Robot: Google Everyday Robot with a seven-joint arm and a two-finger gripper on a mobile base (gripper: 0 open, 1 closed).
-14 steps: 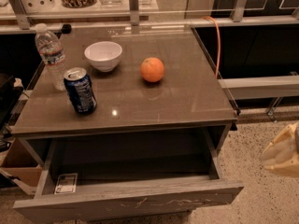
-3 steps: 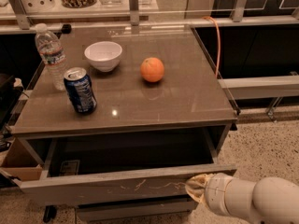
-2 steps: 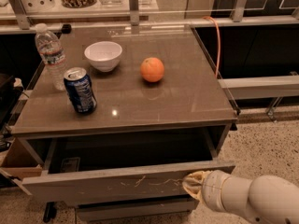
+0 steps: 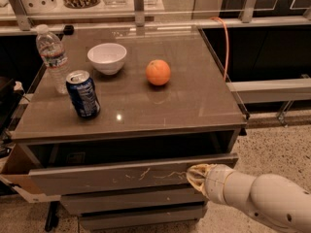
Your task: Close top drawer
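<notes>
The top drawer (image 4: 97,176) is a wide grey wood-grain panel with pale scratch marks near its middle. It stands out a short way from the cabinet, with a dark gap behind its front. My gripper (image 4: 193,177) comes in from the lower right on a white arm and presses against the right part of the drawer front, just right of the scratches.
On the grey cabinet top (image 4: 194,106) stand a water bottle (image 4: 52,57), a blue soda can (image 4: 83,94), a white bowl (image 4: 107,58) and an orange (image 4: 158,72). Plainer drawer fronts (image 4: 131,202) lie below. A cardboard box (image 4: 12,171) sits at the left. An orange cable (image 4: 224,42) hangs at the right.
The top drawer has slid in toward the cabinet, far more than 4.7 s ago. My gripper has followed it inward, staying against the front panel.
</notes>
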